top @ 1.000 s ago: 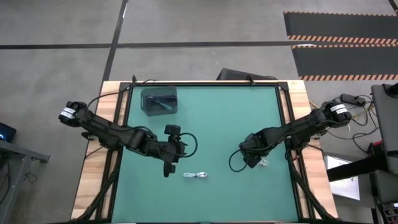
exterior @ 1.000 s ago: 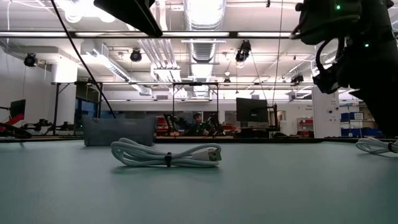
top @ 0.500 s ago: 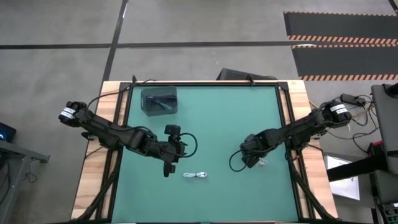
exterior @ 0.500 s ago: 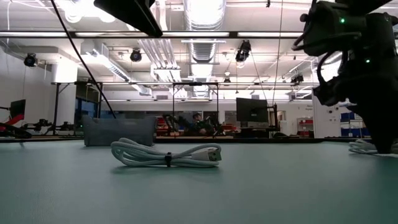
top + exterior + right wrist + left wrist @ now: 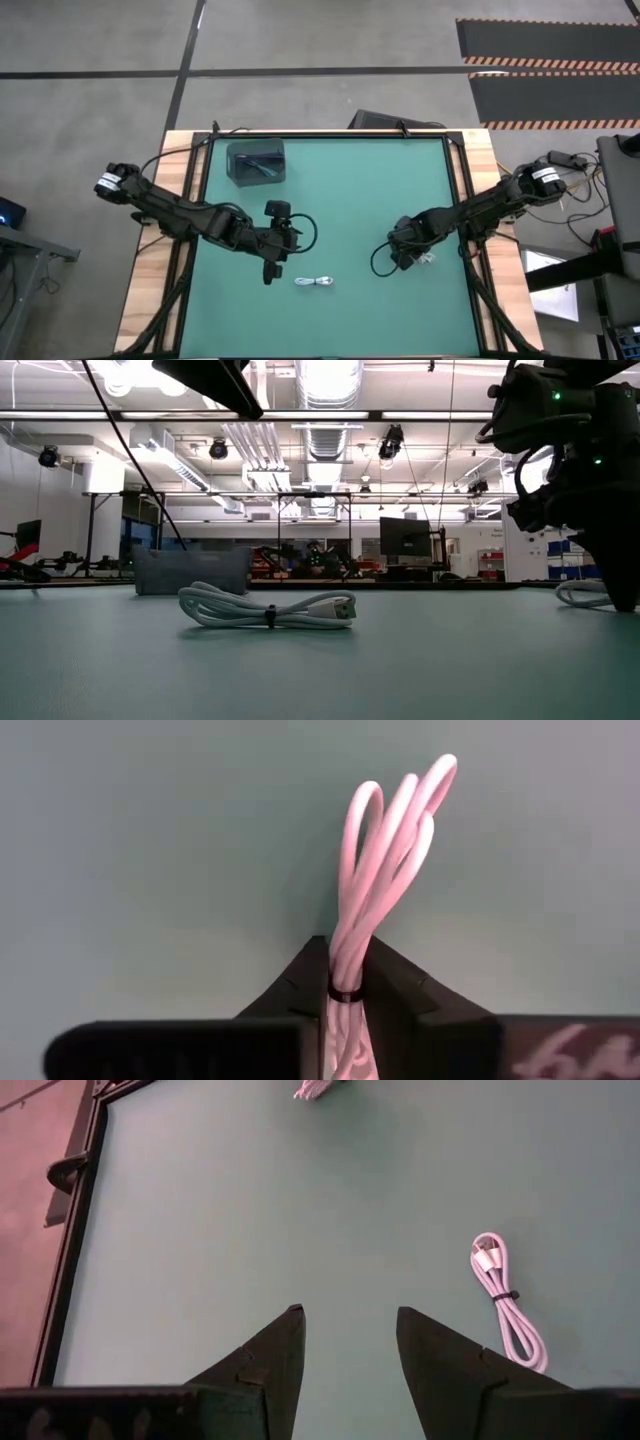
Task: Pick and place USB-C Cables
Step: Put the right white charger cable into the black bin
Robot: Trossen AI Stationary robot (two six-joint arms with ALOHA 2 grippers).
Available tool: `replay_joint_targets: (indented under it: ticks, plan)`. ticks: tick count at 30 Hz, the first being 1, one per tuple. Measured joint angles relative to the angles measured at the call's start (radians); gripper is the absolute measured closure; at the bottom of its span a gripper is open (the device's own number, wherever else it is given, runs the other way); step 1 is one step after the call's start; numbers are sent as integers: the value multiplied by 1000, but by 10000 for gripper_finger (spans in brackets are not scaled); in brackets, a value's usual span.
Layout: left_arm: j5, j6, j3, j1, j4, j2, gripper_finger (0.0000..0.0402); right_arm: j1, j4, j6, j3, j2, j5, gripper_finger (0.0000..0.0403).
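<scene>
One white looped USB-C cable bundle (image 5: pixel 385 850) lies at the table's right, and my right gripper (image 5: pixel 345 982) is shut on it; the high view shows this bundle (image 5: pixel 426 260) beside the gripper (image 5: pixel 408 258). A second white bundle (image 5: pixel 315 283) lies flat near the table's middle front, also seen in the low view (image 5: pixel 268 608) and the left wrist view (image 5: pixel 508 1308). My left gripper (image 5: pixel 345 1330) hovers open just left of the second bundle, touching nothing. Dark cables lie in the grey box (image 5: pixel 257 163). My right gripper pinches the white bundle between its two fingers at the black tie band (image 5: pixel 345 992) around its middle. The fingers come down almost straight from above. The loop end (image 5: pixel 400 805) sticks out past the fingertips, and the bundle's loop (image 5: pixel 580 595) rests on the mat.
The dark grey square box (image 5: pixel 190 570) stands at the table's far left. Black rails and wooden boards (image 5: pixel 478 200) border the green mat (image 5: pixel 350 200). Open mat lies between the two arms.
My right gripper has come down toward the table onto the white bundle at the right. That bundle's visible loop has shifted a little along the mat. My left gripper and the middle bundle have kept still.
</scene>
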Motion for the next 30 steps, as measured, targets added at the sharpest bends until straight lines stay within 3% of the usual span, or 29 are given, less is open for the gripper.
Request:
replay_joint_targets:
  ticks: [6, 13, 22, 30]
  plan:
    - [0, 38, -48, 0, 121, -3, 258, -1, 87, -74, 34, -11, 104, 375]
    - [0, 99, -160, 3, 357, -7, 258, -1, 379, -260, 38, -17, 211, 374]
    - [1, 139, -268, 15, 720, -10, 258, -3, 883, -722, 38, -14, 344, 374]
    - [0, 149, -324, 45, 959, -11, 258, -3, 1317, -1141, 37, 29, 336, 374]
